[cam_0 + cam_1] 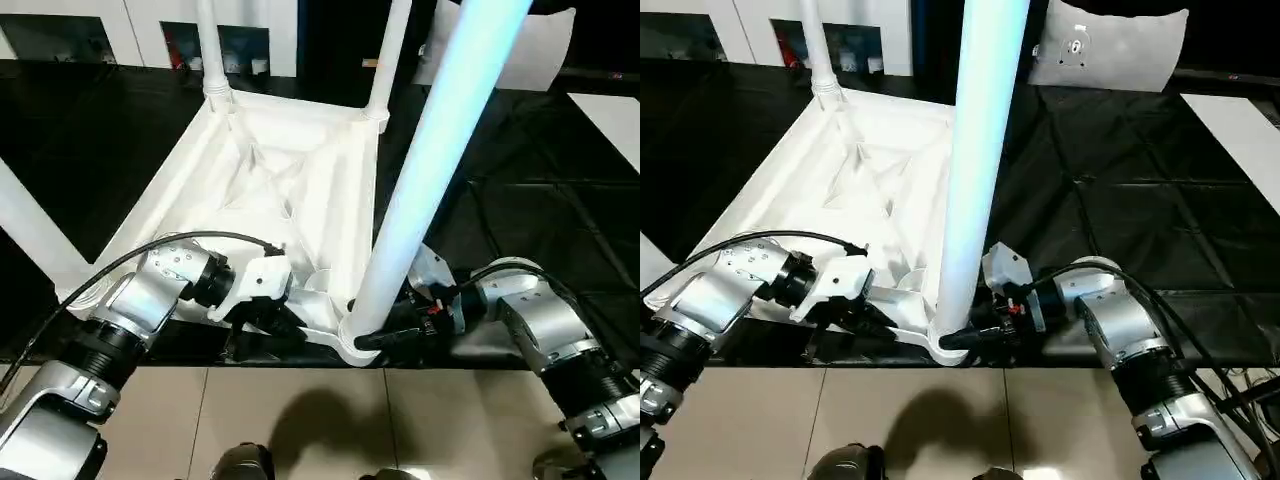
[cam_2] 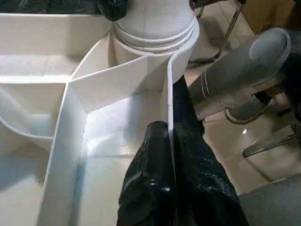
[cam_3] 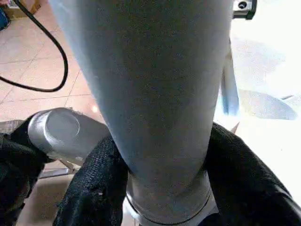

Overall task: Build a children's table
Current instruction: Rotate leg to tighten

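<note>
The children's table lies upside down: its white top [image 1: 290, 170] rests on a black mat with its ribbed underside up. Two legs [image 1: 210, 50] [image 1: 390, 50] stand in the far corner sockets, and another leg [image 1: 30, 230] slants at the left edge. A fourth leg [image 1: 440, 150] rises from the near corner socket [image 1: 350, 345]. My right gripper [image 1: 375, 338] is closed around this leg's base, with black fingers [image 3: 94, 188] pressing on both sides. My left gripper [image 2: 169, 127] is shut on the top's thin near rim, just beside that socket.
The black mat [image 1: 520, 170] spreads to the right and behind the top. Tiled floor [image 1: 330, 410] begins at the mat's near edge, right under the socket. A white panel [image 1: 1110, 50] leans at the back right. A black cable [image 1: 120, 262] arches over my left forearm.
</note>
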Motion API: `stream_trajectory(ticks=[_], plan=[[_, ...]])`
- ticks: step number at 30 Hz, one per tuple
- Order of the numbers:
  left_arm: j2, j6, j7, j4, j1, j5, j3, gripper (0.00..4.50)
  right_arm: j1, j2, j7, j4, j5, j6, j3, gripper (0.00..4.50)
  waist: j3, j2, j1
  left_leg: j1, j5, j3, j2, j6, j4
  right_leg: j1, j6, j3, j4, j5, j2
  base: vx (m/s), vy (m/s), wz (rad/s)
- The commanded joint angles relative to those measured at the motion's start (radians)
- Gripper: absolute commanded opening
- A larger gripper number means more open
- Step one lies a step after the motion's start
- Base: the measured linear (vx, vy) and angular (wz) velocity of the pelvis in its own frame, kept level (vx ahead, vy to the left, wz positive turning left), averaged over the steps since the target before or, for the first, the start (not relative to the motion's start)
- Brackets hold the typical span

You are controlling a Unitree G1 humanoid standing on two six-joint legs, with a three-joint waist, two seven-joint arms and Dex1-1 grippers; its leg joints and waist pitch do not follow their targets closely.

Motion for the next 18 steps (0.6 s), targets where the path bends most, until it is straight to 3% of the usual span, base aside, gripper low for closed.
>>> stream_trajectory(ticks=[1,3,6,8,9,11,12,13,15,16,18], plan=[[-0.015,0.027,0.036,-0.004,0.012,0.014,-0.002,0.00,0.052,-0.008,0.049,-0.052,0.049,0.055,0.003,2.04,-0.061,0.005,-0.006,0.042,-0.114,-0.025,0.088,0.089,-0.077,0.016,-0.331,0.028,-0.056,0.083,-0.076,0.000,0.000,0.00],[-0.020,0.028,0.058,-0.003,0.017,0.026,-0.003,0.00,0.079,-0.002,0.032,-0.083,0.068,0.075,-0.008,2.04,-0.058,0.008,-0.003,0.043,-0.127,-0.024,0.088,0.090,-0.078,0.015,-0.326,0.030,-0.060,0.075,-0.077,0.000,0.000,0.00],[-0.056,0.074,0.114,-0.015,0.030,0.009,0.014,0.00,0.141,0.043,-0.064,-0.175,0.128,0.165,-0.041,2.04,-0.054,0.007,-0.001,0.045,-0.161,-0.024,0.091,0.075,-0.085,0.011,-0.321,0.031,-0.064,0.026,-0.078,0.000,0.000,0.00],[-0.080,0.121,0.146,-0.030,0.032,-0.002,0.024,0.00,0.158,0.079,-0.140,-0.199,0.122,0.180,-0.049,2.04,-0.049,0.009,-0.003,0.045,-0.227,-0.025,0.090,0.043,-0.093,0.008,-0.307,0.033,-0.073,-0.072,-0.080,0.000,0.000,0.00],[-0.102,0.154,0.177,-0.037,0.029,-0.004,0.032,0.00,0.167,0.113,-0.219,-0.214,0.101,0.199,-0.051,2.04,-0.044,0.010,-0.006,0.049,-0.283,-0.025,0.091,0.012,-0.098,0.001,-0.294,0.036,-0.083,-0.158,-0.083,0.000,0.000,0.00],[-0.124,0.179,0.214,-0.033,0.022,0.002,0.038,0.00,0.169,0.146,-0.288,-0.220,0.080,0.213,-0.050,2.04,-0.042,0.007,-0.016,0.043,-0.333,-0.033,0.088,-0.029,-0.104,0.004,-0.261,0.037,-0.090,-0.270,-0.088,0.000,0.000,0.00],[-0.166,0.216,0.281,-0.016,0.005,0.010,0.052,0.00,0.168,0.207,-0.395,-0.229,0.046,0.253,-0.055,2.04,-0.040,0.005,-0.025,0.039,-0.351,-0.037,0.086,-0.059,-0.111,0.000,-0.225,0.036,-0.095,-0.334,-0.086,0.000,0.000,0.00],[-0.175,0.223,0.297,-0.011,0.001,0.011,0.056,0.00,0.167,0.220,-0.420,-0.230,0.037,0.263,-0.057,2.04,-0.038,0.005,-0.031,0.040,-0.367,-0.038,0.086,-0.071,-0.113,-0.004,-0.215,0.037,-0.096,-0.358,-0.086,0.000,0.000,0.00],[-0.213,0.245,0.363,0.014,-0.016,0.023,0.073,0.00,0.158,0.278,-0.523,-0.229,0.014,0.304,-0.073,2.04,-0.042,0.001,-0.045,0.038,-0.386,-0.045,0.084,-0.089,-0.113,-0.002,-0.194,0.036,-0.099,-0.388,-0.090,0.000,0.000,0.00],[-0.242,0.266,0.423,0.033,-0.032,0.035,0.089,0.00,0.146,0.326,-0.613,-0.220,0.000,0.337,-0.090,2.04,-0.043,0.001,-0.055,0.032,-0.372,-0.045,0.083,-0.092,-0.115,-0.002,-0.190,0.035,-0.095,-0.364,-0.086,0.000,0.000,0.00],[-0.271,0.289,0.488,0.051,-0.048,0.046,0.106,0.00,0.131,0.376,-0.709,-0.204,-0.014,0.364,-0.108,2.04,-0.045,0.000,-0.062,0.033,-0.368,-0.046,0.080,-0.091,-0.113,-0.005,-0.185,0.035,-0.098,-0.353,-0.087,0.000,0.000,0.00]])
